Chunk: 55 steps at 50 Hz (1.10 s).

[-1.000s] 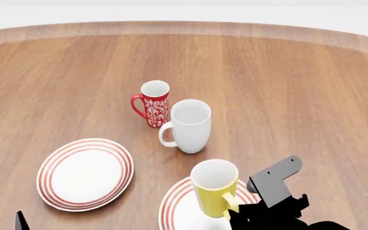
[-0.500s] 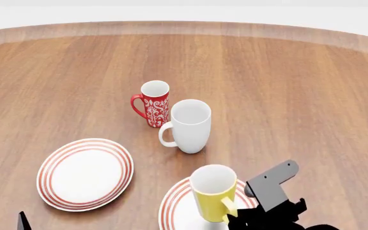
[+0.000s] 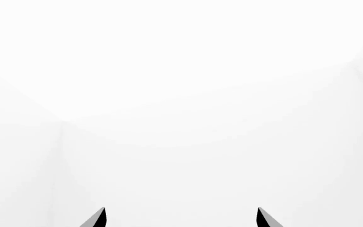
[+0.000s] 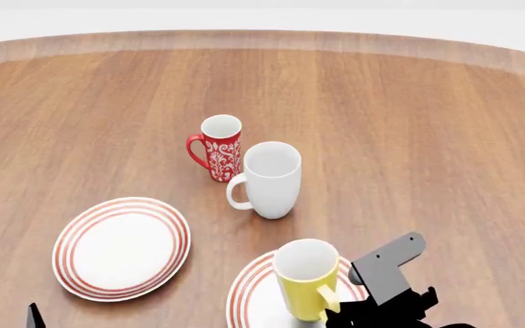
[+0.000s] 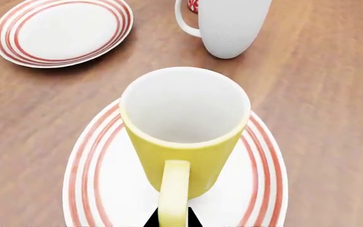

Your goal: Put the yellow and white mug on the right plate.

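Observation:
The yellow and white mug (image 4: 306, 279) stands upright over the right plate (image 4: 248, 295), a white plate with red rings at the near edge of the head view. My right gripper (image 4: 338, 311) is shut on the mug's yellow loop handle from the near right. In the right wrist view the mug (image 5: 185, 137) sits at the middle of the plate (image 5: 102, 182), with my right gripper (image 5: 172, 220) clamped on the handle. Whether the mug's base touches the plate I cannot tell. My left gripper (image 3: 181, 218) is open and faces only blank white.
A tall all-white mug (image 4: 270, 179) stands just beyond the right plate, with a slim red patterned mug (image 4: 219, 147) behind it to the left. The left plate (image 4: 121, 247) lies to the near left. The round wooden table's far rim (image 4: 262, 38) curves across the back.
The yellow mug has come down and slightly nearer over the right plate, still held by my right gripper. The other mugs and the left plate have not moved.

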{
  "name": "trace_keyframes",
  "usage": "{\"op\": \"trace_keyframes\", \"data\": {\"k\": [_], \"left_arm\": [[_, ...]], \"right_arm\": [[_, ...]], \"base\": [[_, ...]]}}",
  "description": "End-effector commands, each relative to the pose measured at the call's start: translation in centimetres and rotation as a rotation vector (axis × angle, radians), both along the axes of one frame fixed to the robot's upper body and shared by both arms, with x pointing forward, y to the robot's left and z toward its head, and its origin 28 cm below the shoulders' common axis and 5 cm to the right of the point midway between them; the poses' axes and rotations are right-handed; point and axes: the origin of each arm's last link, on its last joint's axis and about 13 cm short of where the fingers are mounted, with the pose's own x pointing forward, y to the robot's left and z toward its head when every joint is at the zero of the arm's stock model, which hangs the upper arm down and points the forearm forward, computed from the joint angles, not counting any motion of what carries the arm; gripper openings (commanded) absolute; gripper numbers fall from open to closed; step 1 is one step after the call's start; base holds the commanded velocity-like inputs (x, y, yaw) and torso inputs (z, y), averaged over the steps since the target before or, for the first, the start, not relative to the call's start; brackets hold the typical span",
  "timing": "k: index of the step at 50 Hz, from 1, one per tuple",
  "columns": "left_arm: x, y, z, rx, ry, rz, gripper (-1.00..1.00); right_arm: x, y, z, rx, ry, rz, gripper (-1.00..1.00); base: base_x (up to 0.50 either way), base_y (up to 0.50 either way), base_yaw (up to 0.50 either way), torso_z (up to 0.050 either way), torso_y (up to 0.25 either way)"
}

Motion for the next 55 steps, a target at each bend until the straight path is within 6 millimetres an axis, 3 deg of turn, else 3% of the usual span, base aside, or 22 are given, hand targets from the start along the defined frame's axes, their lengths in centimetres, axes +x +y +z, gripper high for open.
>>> {"op": "trace_keyframes", "data": {"k": [1,9,10,34,40,43,55], "left_arm": [[0.1,0.0,0.2,0.005,-0.015,0.006,1.0],[0.1,0.0,0.3,0.005,-0.014,0.005,1.0],[0.1,0.0,0.3,0.006,-0.015,0.005,1.0],[0.3,0.0,0.3,0.003,-0.017,0.009,1.0],[0.3,0.1,0.4,-0.001,-0.019,0.015,1.0],[0.2,0.1,0.3,-0.002,-0.021,0.016,1.0],[0.1,0.1,0.4,-0.005,-0.018,0.015,1.0]], "right_arm": [[0.6,0.7,0.1,0.02,-0.027,0.026,-1.0],[0.5,0.8,-0.5,0.019,-0.017,0.027,-1.0],[0.4,0.8,-0.5,0.017,-0.017,0.027,1.0],[0.3,0.8,-0.5,0.013,-0.017,0.023,1.0],[-2.1,0.8,1.3,0.057,-0.061,0.017,1.0],[-4.5,1.0,2.8,0.107,-0.093,0.024,1.0],[-10.9,1.4,4.6,0.208,-0.257,-0.03,1.0]], "base": [[0.0,0.0,0.0,0.0,0.0],[0.0,0.0,0.0,0.0,0.0],[0.0,0.0,0.0,0.0,0.0],[0.0,0.0,0.0,0.0,0.0],[0.0,0.0,0.0,0.0,0.0],[0.0,0.0,0.0,0.0,0.0],[0.0,0.0,0.0,0.0,0.0]]}}
